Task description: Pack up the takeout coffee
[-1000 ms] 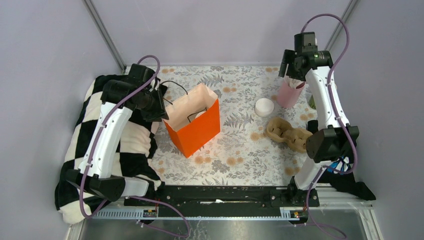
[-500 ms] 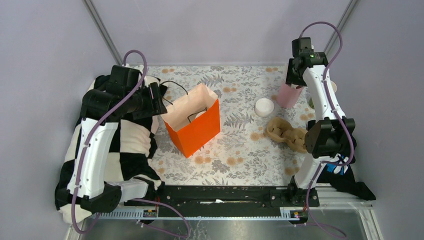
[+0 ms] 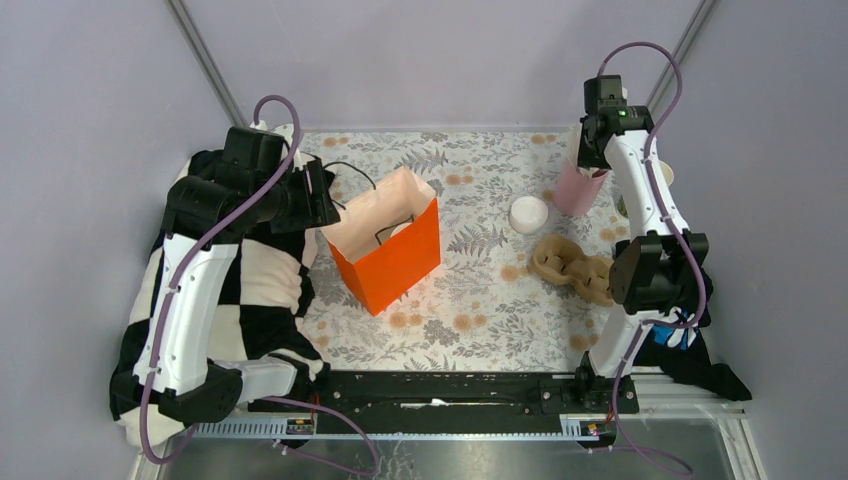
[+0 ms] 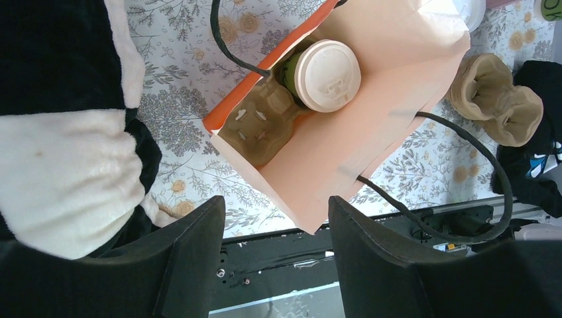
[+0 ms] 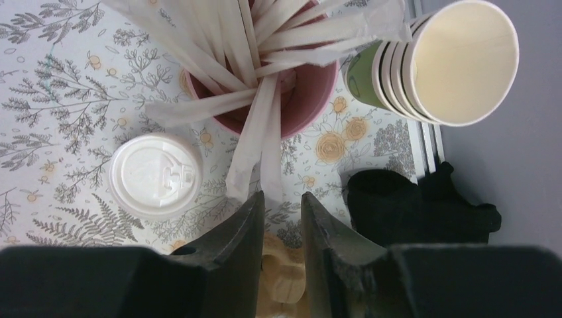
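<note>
Paper is most of what I see. My left jaws hang spread wide and empty above an orange bag with smooth, pale inner walls and thin black cord handles. Down in the bag stands the takeout coffee, upright. It is a green cup, only a sliver of its side showing under a round white plastic lid with a raised rim and a moulded sip tab. It fills one hole of a rough brown pulp carrier at the bottom of the bag; the hole beside it shows only its cut flaps. A soft black-and-white checked blanket lies just beside the bag. My right jaws stand with a narrow slit between them over a pink cup bristling with flat paper-wrapped straws. Two straw ends reach the tips, and I cannot tell whether they are pinched. Near it on the flowered bench are another white lid, a tilted stack of green cups with cream insides, and a second pulp carrier.
</note>
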